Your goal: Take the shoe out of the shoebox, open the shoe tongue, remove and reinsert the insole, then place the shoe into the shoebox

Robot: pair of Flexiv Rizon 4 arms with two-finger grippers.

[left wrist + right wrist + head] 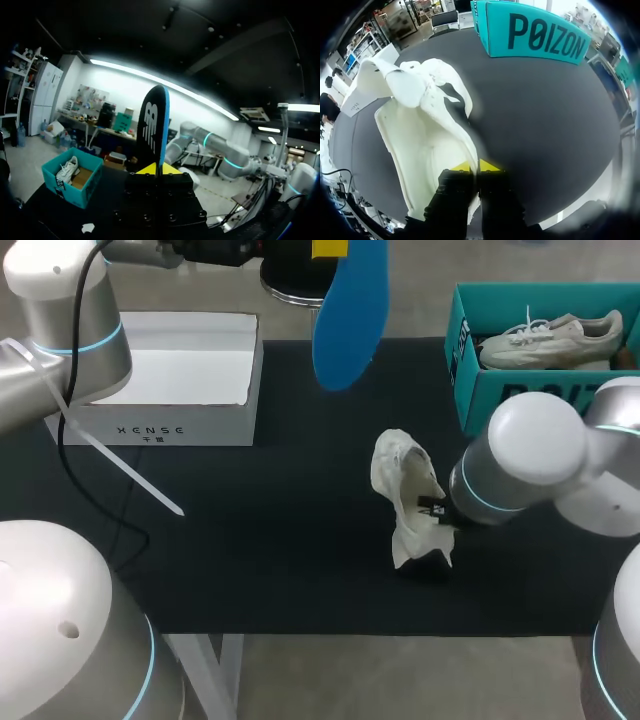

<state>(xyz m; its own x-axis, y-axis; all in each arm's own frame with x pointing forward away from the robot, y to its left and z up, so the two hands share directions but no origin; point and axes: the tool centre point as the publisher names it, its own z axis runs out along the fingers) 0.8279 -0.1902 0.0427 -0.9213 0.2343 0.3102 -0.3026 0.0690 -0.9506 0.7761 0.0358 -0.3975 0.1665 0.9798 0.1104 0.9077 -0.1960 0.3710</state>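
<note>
Right gripper (476,166) pinches the white shoe (420,145) by its side wall, propped on the table (250,540); left gripper (159,170) clamps the blue insole (156,125) aloft; pushing it in could topple the thinly held shoe.

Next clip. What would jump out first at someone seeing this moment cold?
The blue insole stands out first, held upright and high over the far side of the black table in the left end effector. Next comes the white shoe at mid-table, its side wall pinched by the right end effector. At the far right, a teal shoebox holds a second shoe.
</note>
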